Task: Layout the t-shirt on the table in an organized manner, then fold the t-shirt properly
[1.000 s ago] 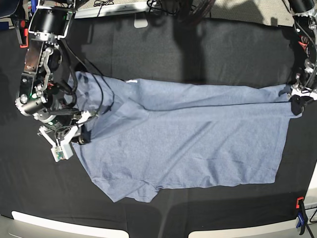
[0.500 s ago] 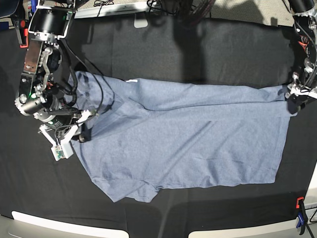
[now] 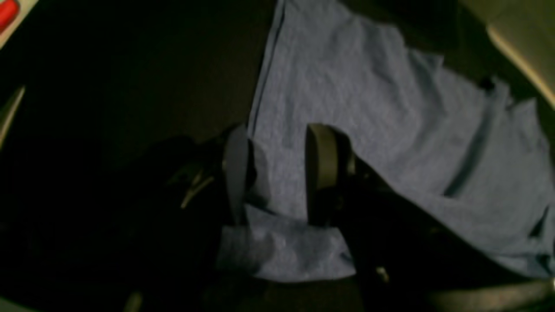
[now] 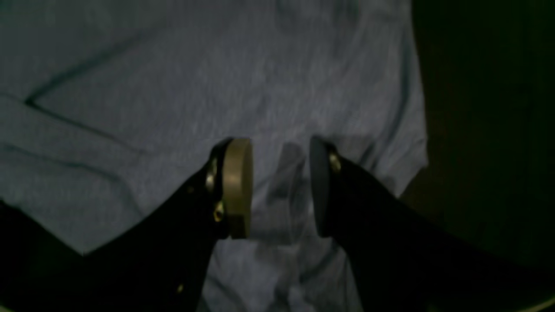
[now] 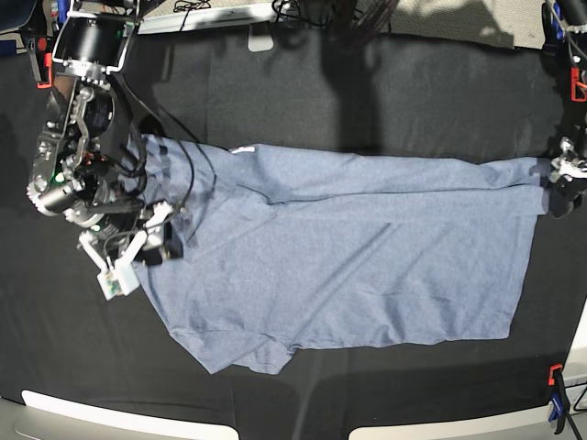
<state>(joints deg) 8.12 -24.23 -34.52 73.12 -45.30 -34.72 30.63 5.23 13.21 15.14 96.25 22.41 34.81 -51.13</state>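
Shirt: I see the blue-grey cotton t-shirt [image 5: 348,247] spread flat (creased) on the black cloth table [image 5: 367,92].
Left gripper [image 3: 275,173]: released, jaws apart over the hem.
Right gripper [image 4: 279,186]: released, jaws apart.

Blue-grey t-shirt [image 5: 348,247] spread on black table [image 5: 367,92].

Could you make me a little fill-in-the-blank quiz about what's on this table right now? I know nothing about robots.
1. The piece of clothing spread out on the table is a blue-grey ____.
2. The cloth covering the table is ____ in colour.
3. Each wrist camera shows its end effector, left end effector and right end effector, with its two fingers ____, not pinching the fabric.
4. In the base view, the shirt lies between the ____ robot arms.

Missing words: t-shirt; black; apart; two
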